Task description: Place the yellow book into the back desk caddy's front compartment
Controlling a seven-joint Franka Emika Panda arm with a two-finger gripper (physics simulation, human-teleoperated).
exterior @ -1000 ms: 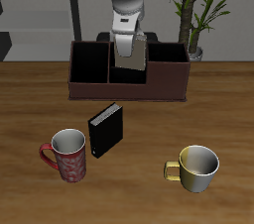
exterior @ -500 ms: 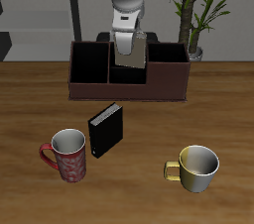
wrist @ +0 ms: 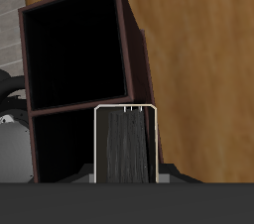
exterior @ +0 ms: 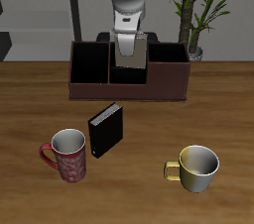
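The claw [exterior: 130,42] has lifted slightly, raising the yellow book [exterior: 130,52] higher above the back desk caddy [exterior: 127,74].

The wooden table [exterior: 139,183] carries the back desk caddy [exterior: 127,87] toward its rear, the black book [exterior: 106,129] standing upright just in front of it, a red patterned mug [exterior: 66,156] near the front edge, and a yellow mug [exterior: 196,167] well apart alongside.

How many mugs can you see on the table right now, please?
2. The red patterned mug stands near the table's front edge beside the black book; the yellow mug stands near the same edge, farther along. Others could hide behind the caddy.
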